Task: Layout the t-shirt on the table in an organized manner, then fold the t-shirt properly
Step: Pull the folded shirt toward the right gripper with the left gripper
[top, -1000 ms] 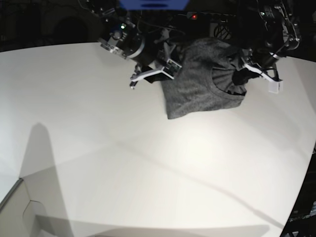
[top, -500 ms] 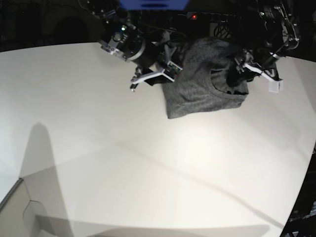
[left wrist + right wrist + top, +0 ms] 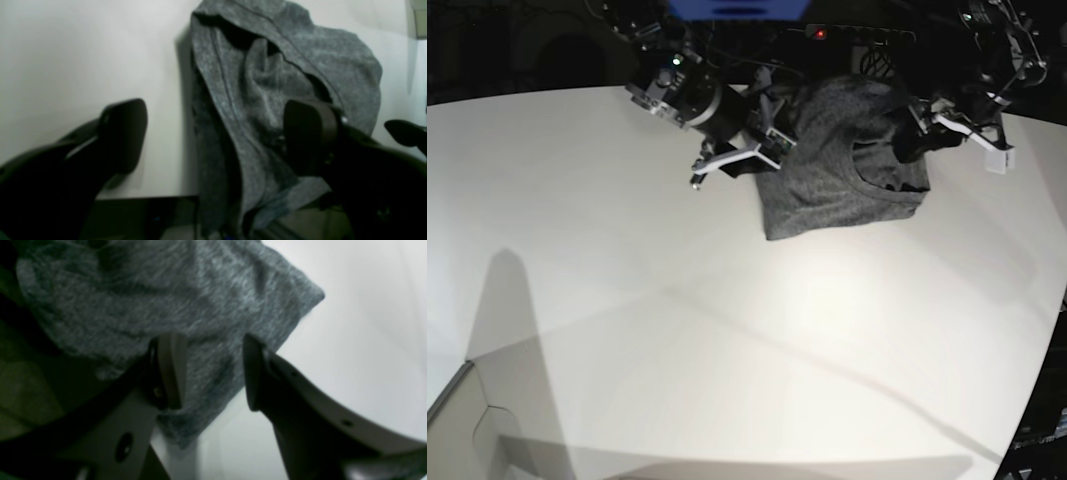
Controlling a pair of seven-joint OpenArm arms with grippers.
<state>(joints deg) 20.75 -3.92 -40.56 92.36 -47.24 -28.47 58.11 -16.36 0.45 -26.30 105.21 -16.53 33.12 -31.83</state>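
Cloth first: the dark heather-grey knit t-shirt [image 3: 842, 180] lies bunched at the far edge of the smooth matte white table [image 3: 727, 330], neckline toward the base view's right, and in the left wrist view part of it seems to spill over that far edge. We judge it is neither spread nor folded — the laying-out step is not yet done. On the neckline side our left gripper [image 3: 949, 132] stands with its black fingers [image 3: 123, 133] spread wide; one sits over bare table, the other over the rumpled collar region, and no fabric is pinched between them, so we read it as released and clear of the shirt. On the opposite side our right gripper [image 3: 213, 370] has its pale jaws parted, straddling the shirt's edge near a corner; cloth shows in the gap, but we see no clamping, so it holds nothing. We judge both arms flank the shirt this way to take opposite edges — a grip on each side would let us draw it flat toward the open middle of the table.
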